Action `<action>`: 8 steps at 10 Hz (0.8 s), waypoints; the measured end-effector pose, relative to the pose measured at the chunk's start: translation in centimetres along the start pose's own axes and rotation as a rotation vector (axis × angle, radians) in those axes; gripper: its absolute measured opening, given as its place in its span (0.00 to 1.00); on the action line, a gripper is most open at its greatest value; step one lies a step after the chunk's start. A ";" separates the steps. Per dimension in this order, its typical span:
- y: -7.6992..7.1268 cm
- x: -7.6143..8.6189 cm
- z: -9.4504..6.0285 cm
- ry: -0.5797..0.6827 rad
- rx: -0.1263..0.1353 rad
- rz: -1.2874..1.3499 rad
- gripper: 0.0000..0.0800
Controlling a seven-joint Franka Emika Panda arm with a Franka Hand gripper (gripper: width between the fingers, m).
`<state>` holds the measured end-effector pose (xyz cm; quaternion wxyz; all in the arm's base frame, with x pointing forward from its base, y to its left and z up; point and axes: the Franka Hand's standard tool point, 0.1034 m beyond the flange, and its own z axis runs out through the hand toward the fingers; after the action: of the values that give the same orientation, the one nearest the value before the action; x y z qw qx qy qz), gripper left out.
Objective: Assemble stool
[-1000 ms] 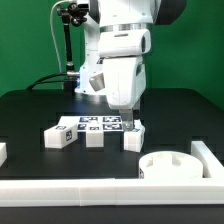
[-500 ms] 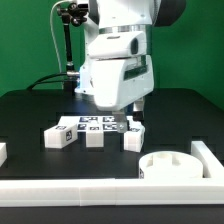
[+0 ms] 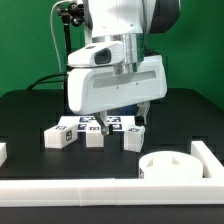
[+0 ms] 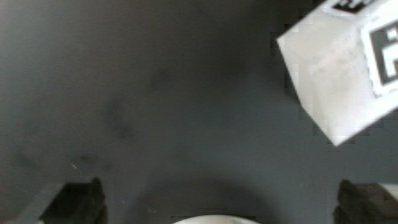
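No legible text; square tags (image 3: 63,134) on legs (image 3: 94,139), marker board (image 3: 86,123), apparently patterns only.

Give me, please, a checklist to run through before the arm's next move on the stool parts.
1. Gripper open and empty: ok.
2. A part centred between the fingers: not ok. Only the rounded edge of a white part shows there, and a tagged white block sits off to one side.
3. Three legs in a row, free of the gripper: ok.
4. Seat lying flat, apart from the legs: ok.
5. Any further leg behind the arm: cannot tell.
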<state>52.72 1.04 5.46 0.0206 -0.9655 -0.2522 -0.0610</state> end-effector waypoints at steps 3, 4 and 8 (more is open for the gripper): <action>-0.2 0.1 0.0 0.007 0.012 0.241 0.81; -0.2 0.1 -0.3 0.009 0.009 0.365 0.81; -0.4 0.1 -0.5 0.018 0.012 0.763 0.81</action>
<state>52.61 1.41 5.94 0.0497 -0.9893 0.1253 -0.0562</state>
